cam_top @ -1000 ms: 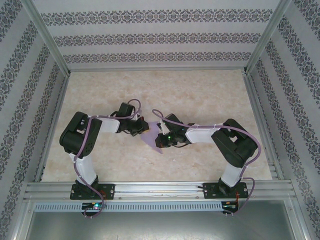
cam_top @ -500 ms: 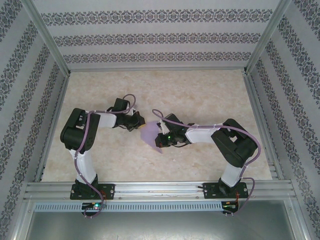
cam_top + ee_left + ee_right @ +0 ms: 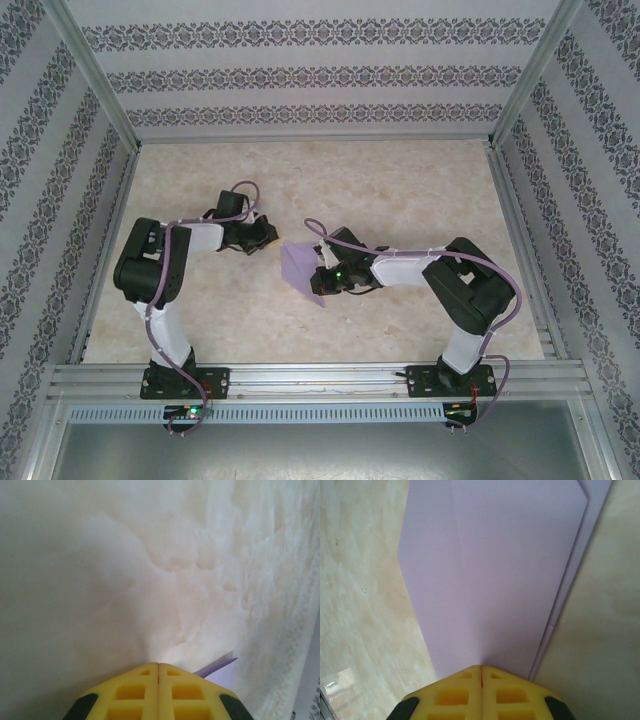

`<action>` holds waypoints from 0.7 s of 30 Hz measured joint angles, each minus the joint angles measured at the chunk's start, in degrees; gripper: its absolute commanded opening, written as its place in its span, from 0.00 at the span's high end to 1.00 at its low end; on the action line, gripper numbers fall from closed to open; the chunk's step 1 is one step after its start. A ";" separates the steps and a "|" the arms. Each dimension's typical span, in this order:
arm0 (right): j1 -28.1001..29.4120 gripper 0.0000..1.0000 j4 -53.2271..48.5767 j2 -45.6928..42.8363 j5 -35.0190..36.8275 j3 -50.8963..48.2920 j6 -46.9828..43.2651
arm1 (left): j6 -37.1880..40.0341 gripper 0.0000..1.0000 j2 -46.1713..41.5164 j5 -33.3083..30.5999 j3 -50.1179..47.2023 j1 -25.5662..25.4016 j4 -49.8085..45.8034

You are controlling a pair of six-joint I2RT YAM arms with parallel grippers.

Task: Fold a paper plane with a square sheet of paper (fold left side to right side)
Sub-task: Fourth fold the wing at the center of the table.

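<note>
The left pincer point(image 3: 268, 234) hovers low over the marbled table point(image 3: 420, 190) left of centre, its yellow fingers point(image 3: 145, 680) pressed together on nothing. A lilac corner peeks out just right of them. The paper point(image 3: 296, 263) lies mid-table between the two arms. It is folded flat into layers, with slanted edges and a lengthwise crease. The right pincer point(image 3: 481, 669) is also pressed together, and its tips sit on the paper's near end. I cannot tell whether they pinch a layer.
</note>
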 measured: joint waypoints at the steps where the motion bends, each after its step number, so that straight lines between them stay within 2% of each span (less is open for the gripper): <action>1: 0.00 1.00 0.00 0.00 0.02 0.00 0.00 | 0.17 0.98 -1.77 -0.81 -0.90 0.37 -0.24; 5: 0.00 1.00 0.07 0.00 -0.02 -0.02 0.04 | 0.37 0.98 -10.19 -2.05 -5.42 -0.09 -0.52; 9: 0.00 1.00 0.09 0.00 -0.02 -0.02 0.22 | -0.35 0.98 -15.21 -1.73 -9.35 -4.66 0.20; 15: 0.00 1.00 0.22 0.00 -0.04 -0.07 0.22 | -2.75 0.98 -13.00 -1.07 -10.82 -14.38 2.78; 21: -0.02 1.00 0.24 0.00 -0.15 -0.07 0.22 | -3.39 0.98 -7.80 -1.36 -8.87 -16.81 4.07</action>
